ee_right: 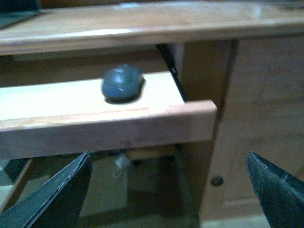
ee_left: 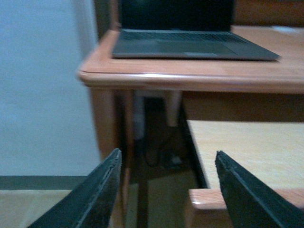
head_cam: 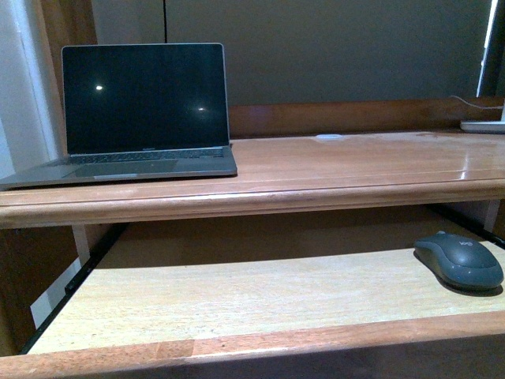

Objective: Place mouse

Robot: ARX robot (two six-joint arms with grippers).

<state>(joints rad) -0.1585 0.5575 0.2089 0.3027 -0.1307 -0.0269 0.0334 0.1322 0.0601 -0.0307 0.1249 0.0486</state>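
Open laptop on desk; pull-out tray below.

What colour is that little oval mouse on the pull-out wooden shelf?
The small oval mouse is dark grey; the front view shows it best.

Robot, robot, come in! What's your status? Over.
Left pincer open, empty. Right pincer open, empty. Mouse on pull-out tray, right end, untouched. Nothing blocking it.
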